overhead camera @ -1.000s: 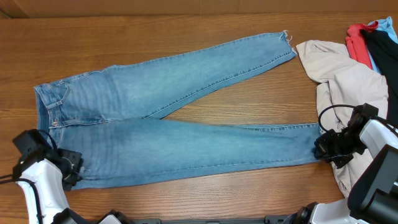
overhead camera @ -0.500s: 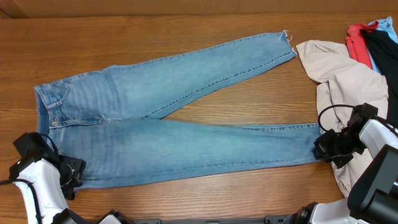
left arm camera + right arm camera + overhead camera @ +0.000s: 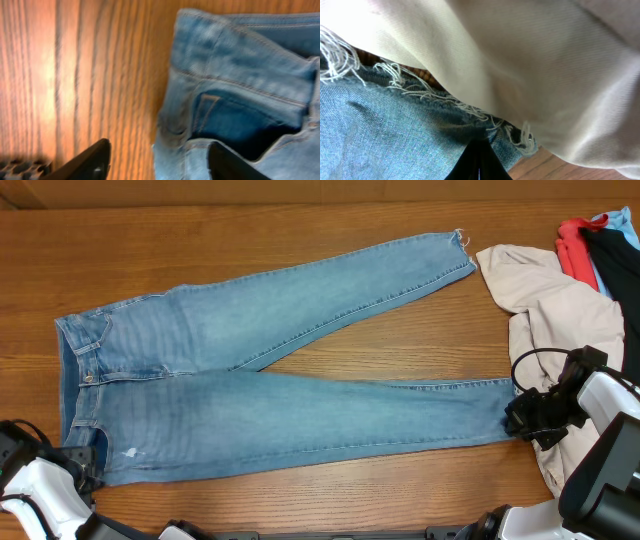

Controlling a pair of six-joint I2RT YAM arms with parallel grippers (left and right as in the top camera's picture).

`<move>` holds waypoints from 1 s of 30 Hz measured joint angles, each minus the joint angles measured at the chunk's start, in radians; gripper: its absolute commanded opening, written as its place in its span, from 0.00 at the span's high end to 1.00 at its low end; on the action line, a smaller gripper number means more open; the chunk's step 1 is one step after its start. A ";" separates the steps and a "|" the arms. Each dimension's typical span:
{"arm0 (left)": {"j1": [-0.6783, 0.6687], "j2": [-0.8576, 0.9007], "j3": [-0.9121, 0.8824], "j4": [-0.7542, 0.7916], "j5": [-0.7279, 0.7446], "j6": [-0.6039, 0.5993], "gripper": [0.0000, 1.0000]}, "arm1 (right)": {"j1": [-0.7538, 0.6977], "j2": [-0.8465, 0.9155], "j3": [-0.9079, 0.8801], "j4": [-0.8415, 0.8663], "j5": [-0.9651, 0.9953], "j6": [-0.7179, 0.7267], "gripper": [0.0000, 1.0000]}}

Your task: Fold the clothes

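- Left gripper: fingers wide apart and holding nothing, at the waistband corner of the jeans, which lies between them.
- Right gripper: fingers pressed together on the frayed hem of the near leg, beside the beige garment.
- Jeans: flat on the wooden table, waist at left, legs splayed rightward.
- Far leg: its hem ends just beside the beige garment.
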 measured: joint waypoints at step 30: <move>0.000 0.208 0.196 -0.220 0.015 0.005 0.96 | 0.000 -0.010 0.193 -0.157 -0.032 -0.007 0.96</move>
